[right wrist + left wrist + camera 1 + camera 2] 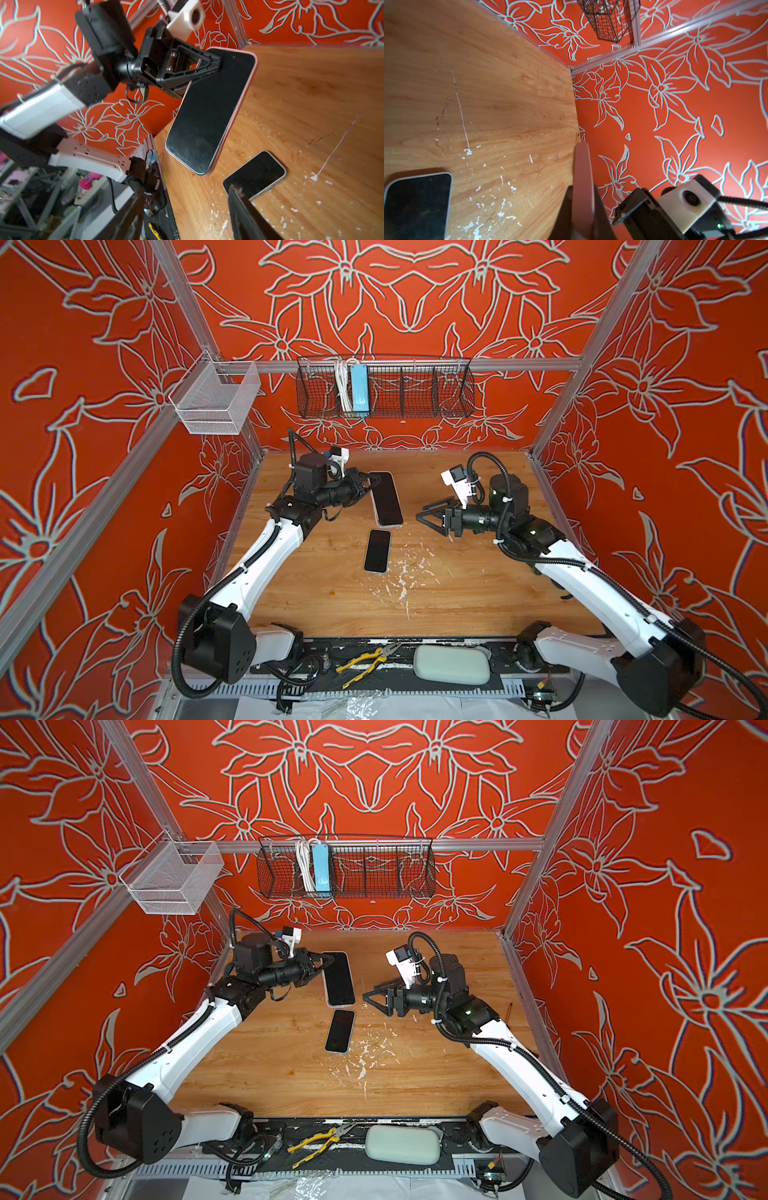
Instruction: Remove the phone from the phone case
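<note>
1 phone case, 2 phones, 2 grippers. Far left: left gripper point(371, 482) reaches in level, clamped on the far corner of the pink phone case point(387, 499), which is tilted over the table point(457, 593). The smaller phone point(377, 551) lies flat mid-table, just near of the case and apart from it. Then the right gripper point(420, 512): level, pointing left, jaws apart, empty.

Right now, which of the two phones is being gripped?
The larger pink-edged one, clamped by the left gripper; the smaller pale-rimmed one lies flat on the table, untouched.
</note>
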Available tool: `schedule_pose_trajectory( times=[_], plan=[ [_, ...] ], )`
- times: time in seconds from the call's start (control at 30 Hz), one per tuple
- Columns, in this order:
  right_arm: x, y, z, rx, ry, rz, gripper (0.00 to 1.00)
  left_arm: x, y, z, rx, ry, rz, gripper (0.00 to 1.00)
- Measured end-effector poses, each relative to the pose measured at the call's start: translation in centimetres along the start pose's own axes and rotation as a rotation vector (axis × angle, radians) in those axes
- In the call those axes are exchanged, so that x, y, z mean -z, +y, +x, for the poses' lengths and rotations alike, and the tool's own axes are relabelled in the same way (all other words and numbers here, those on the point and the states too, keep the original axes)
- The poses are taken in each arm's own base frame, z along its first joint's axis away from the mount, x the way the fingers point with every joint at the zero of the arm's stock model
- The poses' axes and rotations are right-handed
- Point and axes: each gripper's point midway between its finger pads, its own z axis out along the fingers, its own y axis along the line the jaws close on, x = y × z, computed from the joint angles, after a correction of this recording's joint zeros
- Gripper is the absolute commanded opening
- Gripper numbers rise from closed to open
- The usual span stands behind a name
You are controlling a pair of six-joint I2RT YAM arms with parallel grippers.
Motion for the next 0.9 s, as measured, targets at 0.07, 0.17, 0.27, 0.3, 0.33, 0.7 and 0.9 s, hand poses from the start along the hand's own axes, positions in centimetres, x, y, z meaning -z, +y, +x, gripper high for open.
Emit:
schedule_pose_trajectory(
  times=[0.07,0.17,0.27,0.3,0.33,0.7,0.9],
  plan=[
    [-0.1,-0.3,0.0,-0.041,-0.009,0.002,0.72,0.3,0.4,-0.1,0.044,-0.04,0.005,0.0],
    [-0.2,-0.6,-0.2,-0.087,-0.025,0.001,0.77,0.6,1.0,-0.5,0.103,-0.109,0.043,0.0],
    [-0.3,-0.6,-0.4,-0.114,-0.038,-0.002,0.96,0.6,2.1,-0.6,0.167,-0.158,0.072,0.0],
    [-0.3,-0.7,-0.5,-0.12,-0.042,-0.002,0.97,0.6,2.3,-0.7,0.184,-0.17,0.079,0.0],
    [-0.4,-0.7,-0.6,-0.128,-0.046,-0.001,0.98,0.5,2.6,-0.7,0.196,-0.178,0.084,0.0],
    [-2.0,-3.9,2.3,-0.298,-0.06,-0.014,0.95,-0.3,0.9,-2.6,0.223,-0.236,0.268,0.0],
    [-2.3,-4.6,2.5,-0.334,-0.089,-0.011,0.95,-0.9,0.2,-3.2,0.25,-0.236,0.345,0.0]
  ],
)
